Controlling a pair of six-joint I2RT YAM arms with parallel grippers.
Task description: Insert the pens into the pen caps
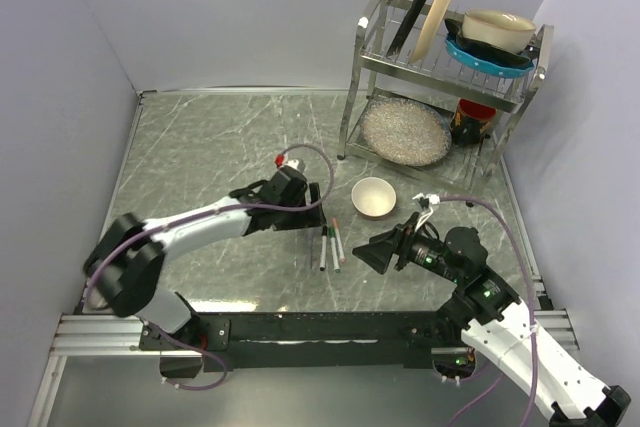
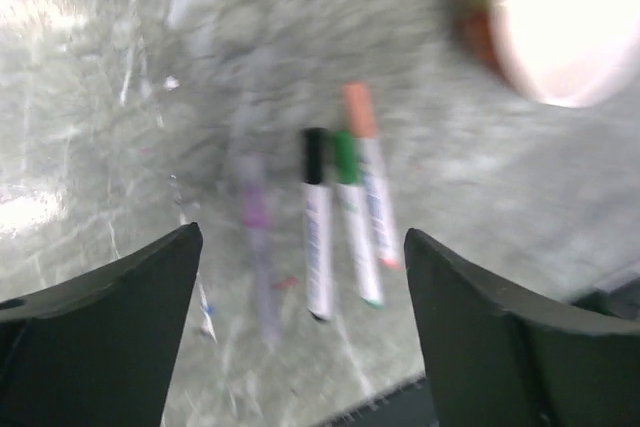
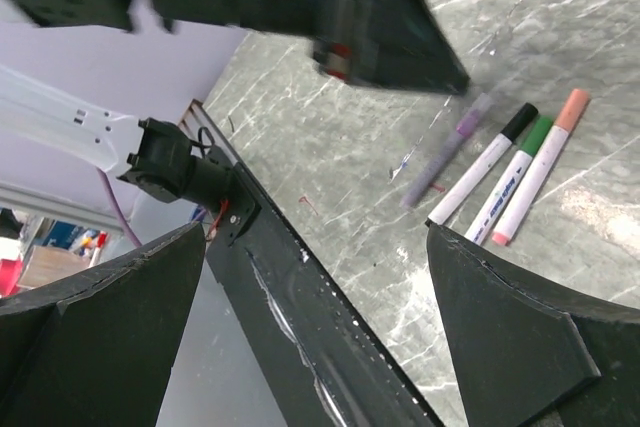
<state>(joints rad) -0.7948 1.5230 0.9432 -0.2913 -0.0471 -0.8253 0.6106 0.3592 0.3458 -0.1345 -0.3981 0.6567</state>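
We've got our left gripper (image 2: 302, 237) wide open with nothing in it. A blurry purple pen (image 2: 258, 247) shows below its gap, with the black, green and pink capped pens (image 2: 352, 217) just right of that. Right gripper (image 3: 315, 237) gapes empty too, same pens out ahead.

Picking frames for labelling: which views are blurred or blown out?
Left wrist: blurred throughout, the purple pen smeared, the bowl blown out white. Right wrist: the capped pens sharp, the purple pen streaked. Top external: sharp, evenly lit.
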